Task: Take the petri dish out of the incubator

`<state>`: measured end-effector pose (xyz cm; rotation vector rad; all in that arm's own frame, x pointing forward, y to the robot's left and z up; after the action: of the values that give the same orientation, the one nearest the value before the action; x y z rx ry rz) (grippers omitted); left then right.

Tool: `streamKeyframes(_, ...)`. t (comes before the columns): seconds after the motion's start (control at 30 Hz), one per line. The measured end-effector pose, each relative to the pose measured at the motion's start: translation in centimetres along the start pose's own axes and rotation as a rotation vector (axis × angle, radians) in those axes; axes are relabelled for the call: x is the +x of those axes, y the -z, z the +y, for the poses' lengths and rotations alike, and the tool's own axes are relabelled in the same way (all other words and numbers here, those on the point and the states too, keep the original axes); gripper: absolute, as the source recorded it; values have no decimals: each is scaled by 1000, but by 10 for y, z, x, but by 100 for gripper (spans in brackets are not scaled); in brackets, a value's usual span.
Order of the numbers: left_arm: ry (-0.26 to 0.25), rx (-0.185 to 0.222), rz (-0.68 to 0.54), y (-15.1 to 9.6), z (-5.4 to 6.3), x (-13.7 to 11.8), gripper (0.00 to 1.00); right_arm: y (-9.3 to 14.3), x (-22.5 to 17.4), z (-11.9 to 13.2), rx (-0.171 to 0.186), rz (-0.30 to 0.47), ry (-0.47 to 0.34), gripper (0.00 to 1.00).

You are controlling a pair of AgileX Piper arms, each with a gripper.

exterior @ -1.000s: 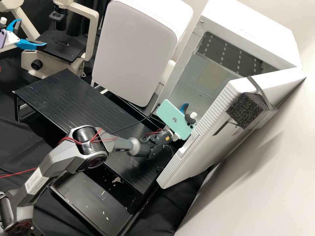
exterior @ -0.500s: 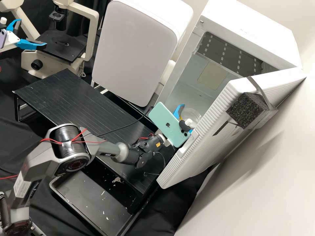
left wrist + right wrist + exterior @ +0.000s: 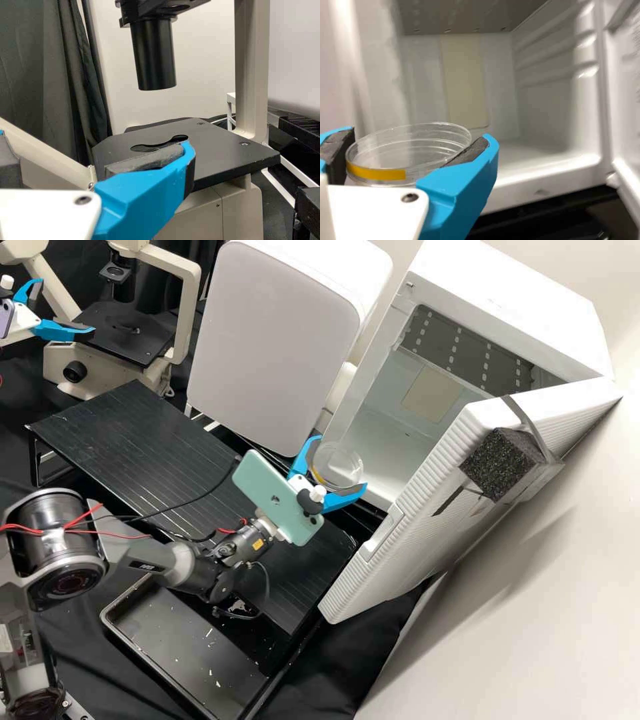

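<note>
Drawn back from inside the open incubator (image 3: 513, 313) since the earlier frame, with the petri dish (image 3: 341, 471) held by the right end effector (image 3: 339, 464). Gripped by its round wall between two dark pads (image 3: 469, 152), with yellow tape (image 3: 375, 173) along one side. Backed by the incubator, beyond the end effector, and flanked by the ridged door (image 3: 413, 547), near one fingertip. Posed well apart, beside the microscope (image 3: 120, 333), with fingers spread, in the case of the left end effector (image 3: 65, 309).

Nearly done with the task, judging by the dish outside the chamber. Liable to slip or turn if held too lightly, given smooth walls and only two contacts; apt to crack if squeezed harder. At risk of a knock against the door, should the arm swing that way, and of spilled contents if tilted by a quick turn of the wrist.
</note>
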<state>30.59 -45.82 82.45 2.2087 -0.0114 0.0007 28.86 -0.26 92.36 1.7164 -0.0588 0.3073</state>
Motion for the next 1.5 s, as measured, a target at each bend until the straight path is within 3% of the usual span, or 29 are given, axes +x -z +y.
streamKeyframes(0.17,0,0,0,0,0,0,100,7,-25,-16,-19,0,47,0)
streamKeyframes(0.4,0,0,0,0,0,0,100,21,-59,-42,-78,17,132,0)
streamKeyframes(0.63,0,0,0,0,0,0,100,32,-90,-68,-141,73,272,0)
streamKeyframes(1.07,0,0,0,0,0,0,100,32,-122,-81,-172,86,370,0)
streamKeyframes(1.5,0,0,0,0,0,0,100,31,-130,-93,-160,91,437,0)
